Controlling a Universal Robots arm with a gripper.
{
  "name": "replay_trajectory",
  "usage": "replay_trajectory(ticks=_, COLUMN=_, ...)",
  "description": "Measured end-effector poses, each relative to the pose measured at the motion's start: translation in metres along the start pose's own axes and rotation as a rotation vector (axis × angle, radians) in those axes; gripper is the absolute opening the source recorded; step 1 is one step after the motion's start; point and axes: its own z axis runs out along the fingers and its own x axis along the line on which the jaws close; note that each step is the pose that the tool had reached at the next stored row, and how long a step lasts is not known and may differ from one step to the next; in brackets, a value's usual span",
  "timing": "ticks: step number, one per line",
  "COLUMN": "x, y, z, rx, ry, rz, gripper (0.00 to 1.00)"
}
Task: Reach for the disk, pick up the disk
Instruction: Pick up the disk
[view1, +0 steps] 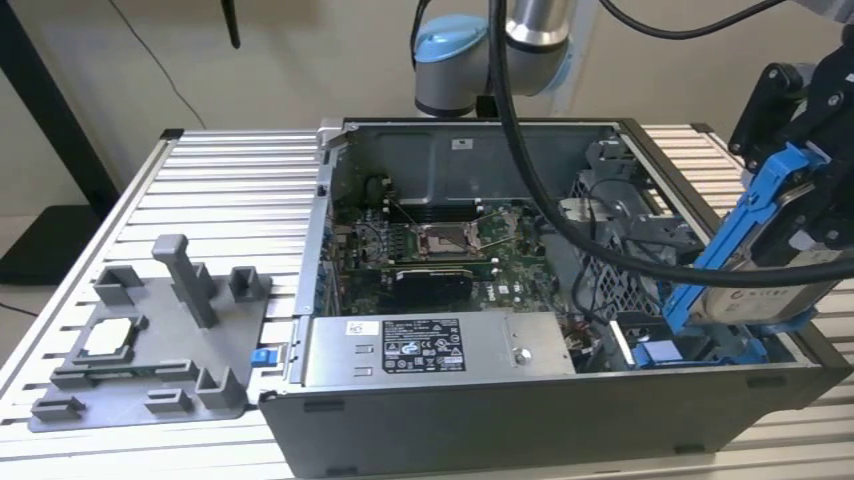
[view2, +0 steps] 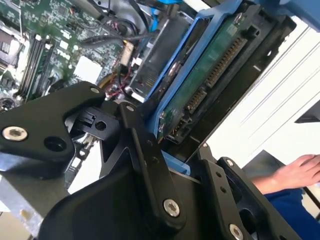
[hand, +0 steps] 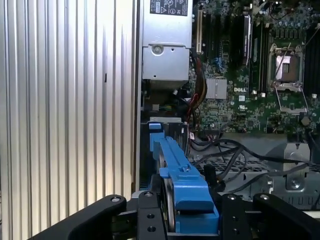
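My gripper is positioned at the exterior view's right, above the open corner of the computer case, and my jaws are closed on the disk. The disk is clamped by its upper end, tilted, with its white label face toward the exterior camera and its blue bracket rail running along the edge. The lower end of the disk sits just above the blue-trimmed drive bay; whether it touches the bay cannot be determined. In the second wrist view, my black gripper brackets the disk from both sides, and the green circuit board and connector edge of the disk are visible within the blue rail. In the first wrist view, the blue rail of the disk extends away from my gripper toward the case interior. The motherboard lies on the case floor, with the grey power supply beside it near the front wall. Black cables run from my arm across the case opening. The case stands on a slatted aluminium table. A grey fixture plate rests on the table at the exterior view's left, close beside the case. A person's hand is visible in the second wrist view, beyond the table.
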Motion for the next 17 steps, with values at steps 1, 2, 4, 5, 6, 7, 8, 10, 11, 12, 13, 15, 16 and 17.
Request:
replay_trajectory(ticks=1, x=0.0021, y=0.0008, z=0.0003, rx=0.0002, ry=-0.0006, rz=0.000, gripper=0.00)
replay_trajectory(ticks=2, x=0.0025, y=0.0021, z=0.0006, rx=0.0004, ry=-0.0007, rz=0.000, gripper=0.00)
replay_trajectory(ticks=4, x=0.0028, y=0.0054, z=0.0012, rx=0.0008, ry=-0.0006, rz=0.000, gripper=0.00)
replay_trajectory(ticks=5, x=0.0030, y=0.0065, z=0.0015, rx=0.0009, ry=-0.0008, rz=0.000, gripper=0.00)
replay_trajectory(ticks=6, x=0.0030, y=0.0068, z=0.0015, rx=0.0008, ry=-0.0007, rz=0.000, gripper=0.00)
replay_trajectory(ticks=7, x=0.0030, y=0.0068, z=0.0015, rx=0.0008, ry=-0.0006, rz=0.000, gripper=0.00)
replay_trajectory(ticks=8, x=0.0030, y=0.0068, z=0.0015, rx=0.0008, ry=-0.0007, rz=0.000, gripper=0.00)
replay_trajectory(ticks=10, x=0.0030, y=0.0069, z=0.0015, rx=0.0008, ry=-0.0006, rz=0.000, gripper=0.00)
replay_trajectory(ticks=11, x=0.0030, y=0.0069, z=0.0015, rx=0.0008, ry=-0.0006, rz=0.000, gripper=0.00)
replay_trajectory(ticks=12, x=0.0030, y=0.0069, z=0.0016, rx=0.0008, ry=-0.0006, rz=0.000, gripper=0.00)
replay_trajectory(ticks=13, x=0.0030, y=0.0069, z=0.0015, rx=0.0008, ry=-0.0006, rz=0.000, gripper=0.00)
replay_trajectory(ticks=15, x=0.0030, y=0.0070, z=0.0017, rx=0.0008, ry=-0.0006, rz=0.000, gripper=0.00)
replay_trajectory(ticks=16, x=0.0030, y=0.0070, z=0.0017, rx=0.0008, ry=-0.0006, rz=0.000, gripper=0.00)
replay_trajectory(ticks=17, x=0.0030, y=0.0070, z=0.0017, rx=0.0008, ry=-0.0007, rz=0.000, gripper=0.00)
